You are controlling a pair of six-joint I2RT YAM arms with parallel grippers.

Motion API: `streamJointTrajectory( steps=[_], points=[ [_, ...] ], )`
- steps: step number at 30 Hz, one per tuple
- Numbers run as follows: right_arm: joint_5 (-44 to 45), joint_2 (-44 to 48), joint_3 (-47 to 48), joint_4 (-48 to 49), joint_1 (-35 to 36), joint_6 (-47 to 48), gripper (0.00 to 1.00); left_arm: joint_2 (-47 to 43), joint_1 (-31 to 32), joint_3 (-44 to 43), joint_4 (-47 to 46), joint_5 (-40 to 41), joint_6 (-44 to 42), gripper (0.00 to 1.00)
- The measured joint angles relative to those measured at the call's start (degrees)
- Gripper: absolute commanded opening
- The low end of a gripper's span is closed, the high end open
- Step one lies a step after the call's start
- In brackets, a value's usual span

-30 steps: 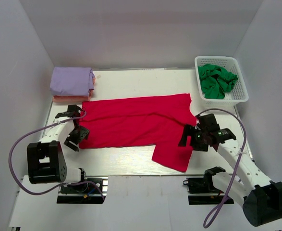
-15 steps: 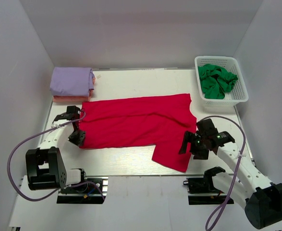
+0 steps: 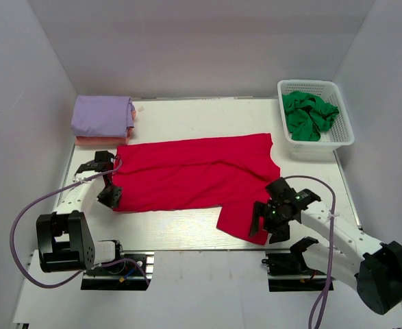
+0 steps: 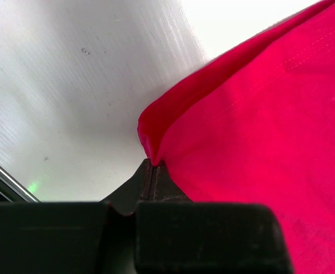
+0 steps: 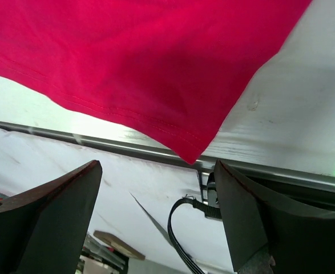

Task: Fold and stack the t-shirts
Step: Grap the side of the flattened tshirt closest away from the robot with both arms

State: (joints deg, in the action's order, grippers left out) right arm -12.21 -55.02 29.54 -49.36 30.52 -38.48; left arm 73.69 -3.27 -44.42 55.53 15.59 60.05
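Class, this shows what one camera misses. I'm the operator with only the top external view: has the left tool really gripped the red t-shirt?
Observer: Yes. The left wrist view shows the left tool shut, pinching a fold of the red t-shirt at its edge.
Operator: Has the right tool taken anything?
Observer: No. Its wrist view shows the right tool wide open, jaws clear of the cloth.
Operator: Where is the shirt's corner?
Observer: Between those jaws, reaching the metal rail.

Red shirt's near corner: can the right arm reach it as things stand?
Probably yes. The right gripper hangs open just over that corner of the red shirt, at the table edge, with nothing in between.
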Motion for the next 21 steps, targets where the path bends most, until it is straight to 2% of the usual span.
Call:
streamJointTrajectory(
  steps=[6,7,10,11,13,18,21],
  points=[
    [1.70,-5.92,-0.20,2.58,4.48,-2.29,0.75,0.00,0.00,0.09,-0.33,0.00,0.00,0.00],
    [2.58,-7.08,-0.28,3.17,4.79,-2.62,0.65,0.00,0.00,0.09,-0.35,0.00,-0.07,0.00],
    [5.16,-9.75,-0.28,4.74,4.94,-3.43,0.49,0.00,0.00,0.09,-0.68,-0.07,-0.24,0.00],
    [5.86,-10.47,-0.09,4.83,4.92,-3.72,0.30,0.00,0.00,0.09,-0.72,-0.09,-0.31,0.00],
    [7.17,-11.80,0.24,5.51,4.90,-4.00,0.00,0.00,0.00,0.09,-0.74,-0.11,-0.48,0.00],
    [8.92,-12.07,1.55,7.23,4.81,-4.15,0.00,0.17,0.00,-0.13,-1.09,-0.17,-1.11,0.00],
    [9.86,-12.20,6.91,7.10,4.42,-3.21,0.00,1.03,0.00,-1.33,-1.16,-0.15,-1.53,0.00]
  ],
)
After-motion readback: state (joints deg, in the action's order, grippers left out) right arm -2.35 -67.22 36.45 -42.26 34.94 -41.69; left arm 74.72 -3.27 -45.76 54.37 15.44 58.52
